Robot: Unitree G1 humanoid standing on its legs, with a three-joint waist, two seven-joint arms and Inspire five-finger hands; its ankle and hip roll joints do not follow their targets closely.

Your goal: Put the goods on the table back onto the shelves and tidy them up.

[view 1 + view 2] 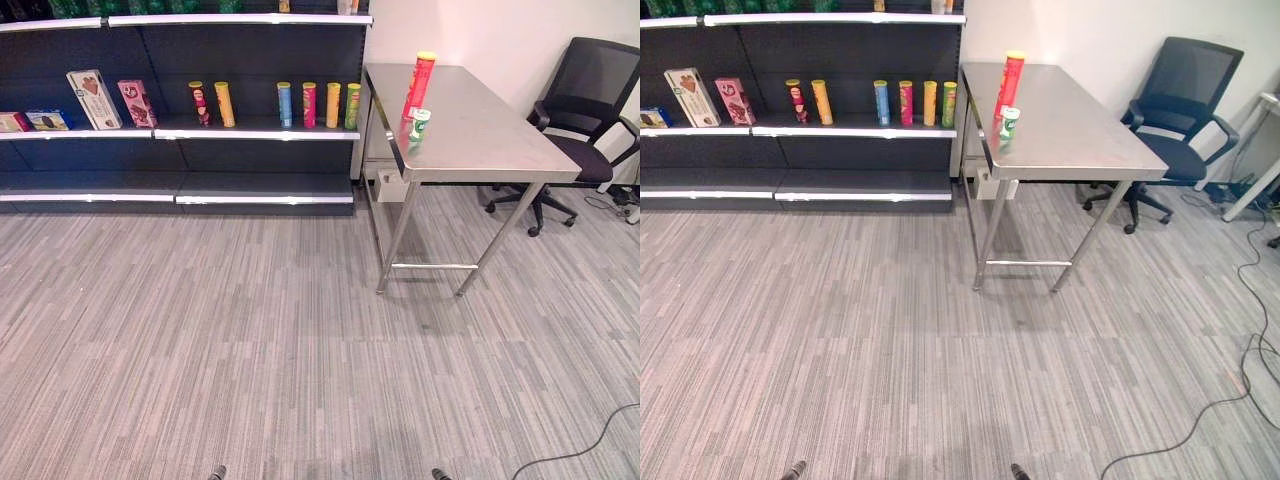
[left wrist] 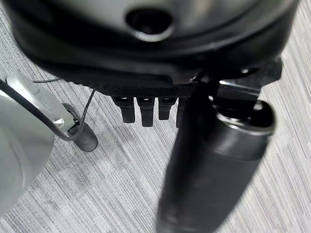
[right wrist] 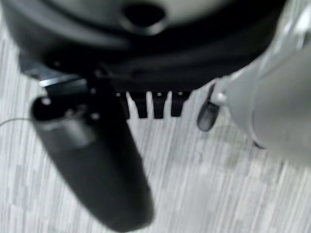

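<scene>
Table [image 1: 480, 140] right of shelves [image 1: 180, 130]; tall can [image 1: 418, 85] behind small bottle [image 1: 419, 124]

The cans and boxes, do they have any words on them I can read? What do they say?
None can be read.
Tall red can on the table: print too small.
Small green-and-white bottle beside it: label blurred.
Cans on the shelf: print too small.
Boxes on the shelf: pictures show, words too small.

Brushed, softly reflective metal table [image 1: 480, 140], matt dark shelves [image 1: 200, 160], rough striped grey carpet [image 1: 250, 340]
</scene>
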